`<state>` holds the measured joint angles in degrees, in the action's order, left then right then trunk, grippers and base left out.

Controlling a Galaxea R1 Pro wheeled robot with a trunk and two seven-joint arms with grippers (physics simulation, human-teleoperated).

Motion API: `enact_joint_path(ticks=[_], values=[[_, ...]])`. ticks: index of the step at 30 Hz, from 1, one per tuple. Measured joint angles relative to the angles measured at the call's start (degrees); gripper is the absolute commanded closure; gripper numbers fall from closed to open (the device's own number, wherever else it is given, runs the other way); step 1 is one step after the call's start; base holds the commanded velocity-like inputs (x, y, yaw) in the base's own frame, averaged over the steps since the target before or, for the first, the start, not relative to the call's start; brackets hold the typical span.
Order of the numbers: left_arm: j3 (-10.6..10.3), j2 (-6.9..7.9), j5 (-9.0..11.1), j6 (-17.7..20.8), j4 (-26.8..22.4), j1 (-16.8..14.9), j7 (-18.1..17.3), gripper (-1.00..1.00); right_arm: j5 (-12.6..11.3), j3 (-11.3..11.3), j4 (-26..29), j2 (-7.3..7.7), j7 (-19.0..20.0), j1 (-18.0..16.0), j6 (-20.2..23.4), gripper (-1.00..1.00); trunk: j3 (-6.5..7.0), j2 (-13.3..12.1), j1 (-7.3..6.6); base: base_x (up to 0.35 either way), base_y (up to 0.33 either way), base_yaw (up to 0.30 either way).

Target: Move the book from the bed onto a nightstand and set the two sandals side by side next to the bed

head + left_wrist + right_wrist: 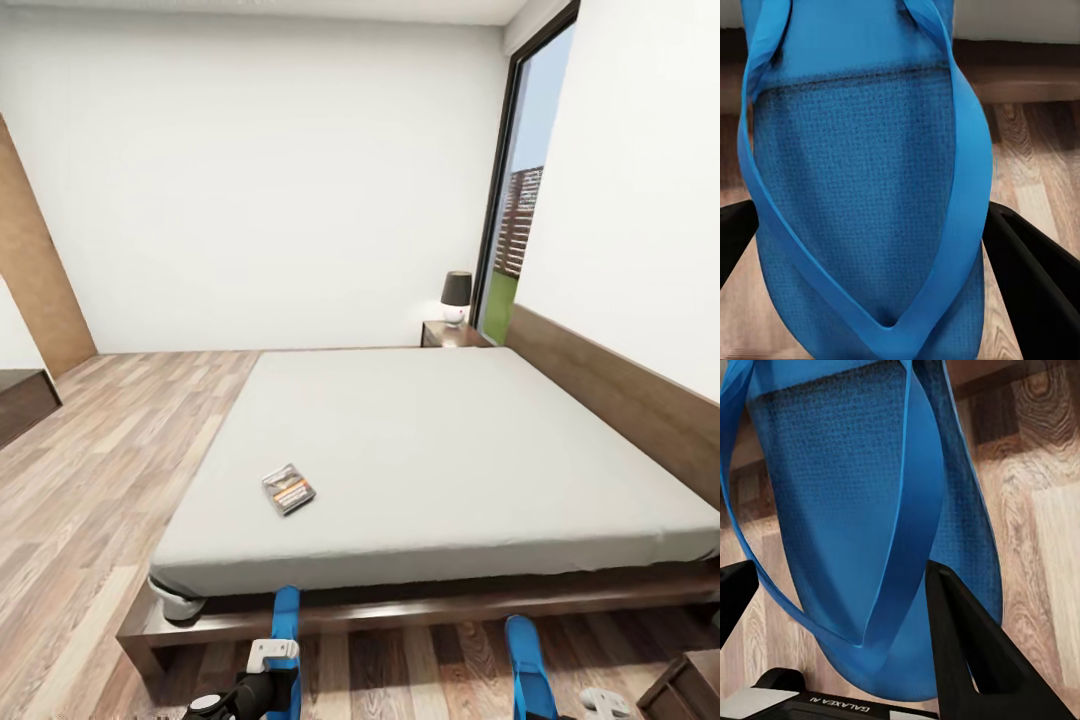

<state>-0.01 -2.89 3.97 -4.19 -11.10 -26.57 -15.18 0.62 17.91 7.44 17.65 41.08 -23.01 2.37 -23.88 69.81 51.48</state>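
Observation:
The book (288, 489) lies flat on the pale grey bed (450, 450), near the mattress's front left corner. My left gripper (268, 672) is shut on one blue sandal (286, 612), holding it up in front of the bed frame. In the left wrist view that sandal (862, 172) sits between the black fingers (1039, 281). My right gripper (600, 705) is shut on the other sandal (527, 668). In the right wrist view this sandal (847, 487) hangs over the plank floor between the fingers (967, 652). A nightstand (450, 335) with a lamp stands at the bed's far corner.
A second dark cabinet corner (688, 690) shows at the lower right beside the bed. A low dark-wood cabinet (20, 400) and a wooden panel (30, 260) stand at the left. The glass door (512, 200) is behind the far nightstand. Plank floor (90, 480) lies left of the bed.

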Motion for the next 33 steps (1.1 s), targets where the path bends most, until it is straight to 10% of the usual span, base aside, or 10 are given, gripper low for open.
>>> enact_joint_path(ticks=[15,33], values=[[0.0,0.0,0.0,0.0,-0.05,0.0,-0.02,1.0,-0.07,0.0,0.02,0.0,0.0,0.0,0.06,1.0,0.0,0.0,0.0,0.0,0.0,0.285],[0.11,0.04,0.04,0.07,-0.07,-0.02,0.69,1.0,-0.39,0.1,0.03,0.01,0.08,0.02,-0.1,1.0,0.0,0.0,0.0,0.0,0.0,0.014]])
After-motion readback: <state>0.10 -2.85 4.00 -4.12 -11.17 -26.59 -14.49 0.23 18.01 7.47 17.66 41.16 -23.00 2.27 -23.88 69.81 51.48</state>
